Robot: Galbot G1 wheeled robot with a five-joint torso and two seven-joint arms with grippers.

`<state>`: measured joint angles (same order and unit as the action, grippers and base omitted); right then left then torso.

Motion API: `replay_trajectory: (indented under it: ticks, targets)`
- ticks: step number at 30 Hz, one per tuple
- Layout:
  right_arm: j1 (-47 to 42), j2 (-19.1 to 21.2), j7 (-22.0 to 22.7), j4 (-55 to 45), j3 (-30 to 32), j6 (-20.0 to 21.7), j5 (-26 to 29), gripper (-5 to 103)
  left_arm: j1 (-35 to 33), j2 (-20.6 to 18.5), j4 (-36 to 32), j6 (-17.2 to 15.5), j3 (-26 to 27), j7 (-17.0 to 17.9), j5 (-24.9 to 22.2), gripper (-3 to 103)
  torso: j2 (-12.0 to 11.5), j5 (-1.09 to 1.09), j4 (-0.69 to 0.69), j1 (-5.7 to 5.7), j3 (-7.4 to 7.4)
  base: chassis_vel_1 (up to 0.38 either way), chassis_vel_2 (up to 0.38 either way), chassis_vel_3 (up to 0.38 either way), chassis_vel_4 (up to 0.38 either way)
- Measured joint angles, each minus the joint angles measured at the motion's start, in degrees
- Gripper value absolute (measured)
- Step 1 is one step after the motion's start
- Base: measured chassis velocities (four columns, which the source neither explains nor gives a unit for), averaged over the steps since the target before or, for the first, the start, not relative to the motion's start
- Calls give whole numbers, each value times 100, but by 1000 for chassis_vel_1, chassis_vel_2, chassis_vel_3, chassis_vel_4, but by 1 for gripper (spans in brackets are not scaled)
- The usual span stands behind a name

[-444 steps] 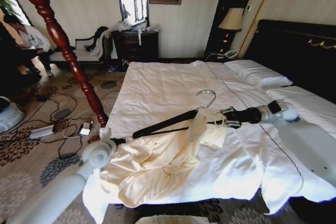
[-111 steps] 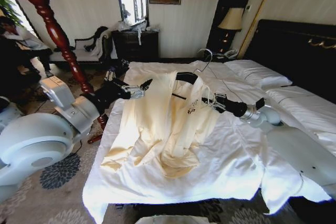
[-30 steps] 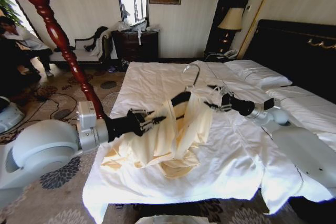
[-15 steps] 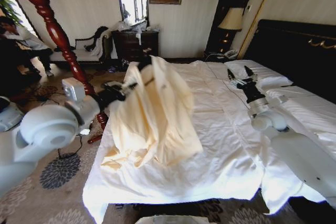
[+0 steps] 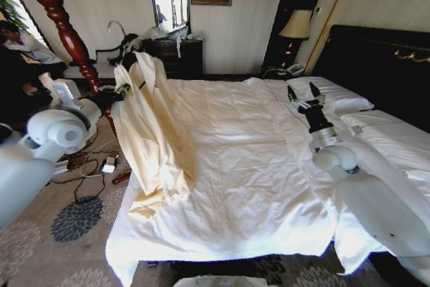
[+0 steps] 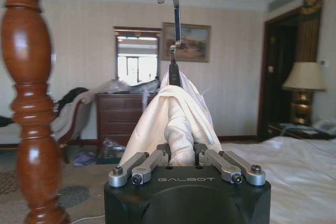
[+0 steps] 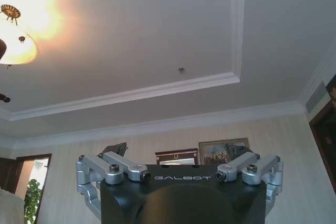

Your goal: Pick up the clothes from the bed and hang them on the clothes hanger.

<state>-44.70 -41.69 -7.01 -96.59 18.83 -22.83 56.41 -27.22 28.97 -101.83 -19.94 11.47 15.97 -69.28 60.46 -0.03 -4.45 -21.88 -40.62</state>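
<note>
At the bed's left edge: the left gripper [image 5: 119,90] holds the garment [image 5: 153,132] up off the bed [image 5: 255,166], clenched on a fold of it beside the hanger.
Left gripper, wrist view: its jaws [image 6: 181,156] pinch a bunched roll of cream cloth [image 6: 176,124] between them; the black neck of the hanger [image 6: 173,51] rises straight above the cloth.
Hanger: the silver hook [image 5: 115,28] curves above the garment's top, near the red wooden post [image 5: 64,28]; its black bar is mostly hidden under the cloth.
Garment: draped over the hanger, hanging down in long folds; its lower end rests crumpled on the duvet near the bed's left edge.
Post: a turned, dark red column, just beside the left gripper; it shows large and close in the left wrist view [image 6: 29,103].
Right gripper [image 5: 304,94]: raised above the bed near the pillows [image 5: 336,95], pointing upward, well apart from the garment; fingers spread, nothing between them.
Right wrist view: the released fingers [image 7: 126,171] stand wide against the wall.
Bed: the white duvet lies rumpled and bare across its middle, with the dark headboard [image 5: 383,65] at the right.
</note>
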Motion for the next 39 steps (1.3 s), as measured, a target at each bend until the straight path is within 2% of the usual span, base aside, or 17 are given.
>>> replay_trajectory:
  ticks: [2, 4, 8, 11, 16, 17, 20, 21, 24, 30, 35, 39]
  targets:
    - [15, -46, -8, 31, -33, 3, -7, 100, 130, 73, 195, 7, -42, -58, 24, 19, 0, 1, 2, 0, 0, 0, 0, 0, 0]
    - [76, -120, -42, 116, -111, 4, -19, 100, 464, 188, 628, 8, -172, -287, 51, 19, 0, 1, -2, -1, 0, 0, 0, 0, 0]
    - [151, -181, -101, 194, -186, 6, -26, 100, 948, 357, 1145, -53, -399, -532, 74, 19, 0, 4, 0, 1, 0, 0, 0, 0, 0]
    - [170, -203, -111, 199, -196, 8, -26, 100, 1288, 509, 1487, -145, -545, -547, 47, 19, 0, 0, -2, 0, 0, 0, 0, 0, 0]
    - [106, -186, -121, 124, -161, 9, -26, 100, 2200, 667, 2282, -591, -949, -533, -20, 19, 0, 3, -2, 1, 1, 0, 0, 0, 0]
    - [106, -186, -121, 124, -161, 9, -26, 100, 2200, 667, 2282, -591, -949, -533, -20, 19, 0, 3, -2, 1, 1, 0, 0, 0, 0]
    - [72, -173, -124, 91, -110, -1, -24, 100, 3079, 700, 3010, -999, -1490, -624, 18, 19, 0, 2, 0, 1, 0, 0, 0, 0, 0]
    - [72, -173, -124, 91, -110, -1, -24, 100, 3079, 700, 3010, -999, -1490, -624, 18, 19, 0, 2, 0, 1, 0, 0, 0, 0, 0]
    - [62, -174, -125, 53, -82, -14, -13, 100, 3718, 814, 3503, -1137, -2013, -803, 124, 19, 0, 2, -1, 1, 0, 0, 0, 0, 0]
    - [37, -173, -127, 26, -21, -50, 7, 100, 4356, 1013, 3848, -1203, -2698, -1048, 304, 19, 0, 4, -2, 1, 1, 0, 0, 0, 0]
    - [32, -172, -138, 50, 26, -102, 30, 100, 4641, 1249, 4127, -1324, -2938, -1064, 464, 19, 0, 2, 0, 1, 0, 0, 0, 0, 0]
    - [-18, -132, -175, 71, 100, -159, 92, 100, 5050, 1638, 4598, -1379, -3052, -1042, 516, 19, 0, 3, -2, 0, 0, 0, 0, 0, 0]
